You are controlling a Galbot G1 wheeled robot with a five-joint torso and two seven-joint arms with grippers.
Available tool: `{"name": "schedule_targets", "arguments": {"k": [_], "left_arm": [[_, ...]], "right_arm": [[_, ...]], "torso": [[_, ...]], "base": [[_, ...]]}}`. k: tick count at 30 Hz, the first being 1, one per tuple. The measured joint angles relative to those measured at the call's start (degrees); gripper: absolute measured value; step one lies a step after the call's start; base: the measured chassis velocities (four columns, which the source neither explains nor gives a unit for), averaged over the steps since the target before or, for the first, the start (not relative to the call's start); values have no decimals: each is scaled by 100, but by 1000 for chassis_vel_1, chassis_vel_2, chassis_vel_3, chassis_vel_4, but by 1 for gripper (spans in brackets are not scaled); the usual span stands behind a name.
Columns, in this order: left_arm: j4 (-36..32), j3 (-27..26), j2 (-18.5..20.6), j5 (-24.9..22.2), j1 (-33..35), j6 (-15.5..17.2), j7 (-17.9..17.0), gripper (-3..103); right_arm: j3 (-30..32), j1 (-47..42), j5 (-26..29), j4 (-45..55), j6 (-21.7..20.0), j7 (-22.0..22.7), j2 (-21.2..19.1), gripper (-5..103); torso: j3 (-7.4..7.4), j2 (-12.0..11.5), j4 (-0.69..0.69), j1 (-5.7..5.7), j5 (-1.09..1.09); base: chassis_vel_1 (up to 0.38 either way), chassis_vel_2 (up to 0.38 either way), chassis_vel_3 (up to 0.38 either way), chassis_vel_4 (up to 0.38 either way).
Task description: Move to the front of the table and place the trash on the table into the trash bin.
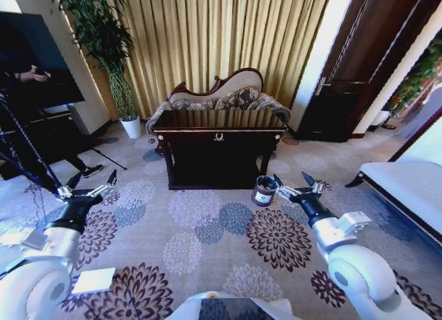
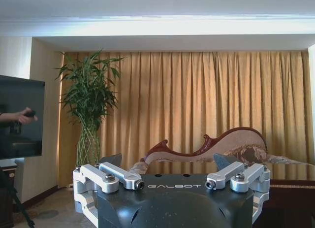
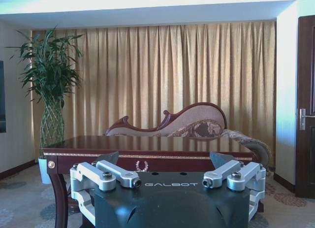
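Both arms reach forward from the body at about the same height, elbows bent. The left gripper (image 1: 92, 180) and the right gripper (image 1: 295, 180) each hold their fingers (image 1: 110, 177) spread apart, grasping nothing.

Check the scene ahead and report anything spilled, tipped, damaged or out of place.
Nothing stands out. The table stands square on the carpet, and the trash bin sits upright on the floor by its right front leg. The left gripper and right gripper hang open over the carpet, short of the table.
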Motion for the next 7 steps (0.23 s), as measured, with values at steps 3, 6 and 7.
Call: {"name": "schedule_targets", "arguments": {"k": [3,6,7], "left_arm": [[2,-1,0,0,-1,0,-1,100],[2,-1,0,0,-1,0,-2,100],[3,-2,0,1,-1,0,-2,100]], "right_arm": [[0,0,0,0,-1,0,0,100],[0,0,0,0,-2,0,0,100],[0,0,0,0,-3,0,0,100]], "torso": [[0,0,0,0,0],[0,0,0,0,0],[0,0,0,0,0]], "base": [[0,0,0,0],[0,0,0,0],[0,0,0,0]]}}
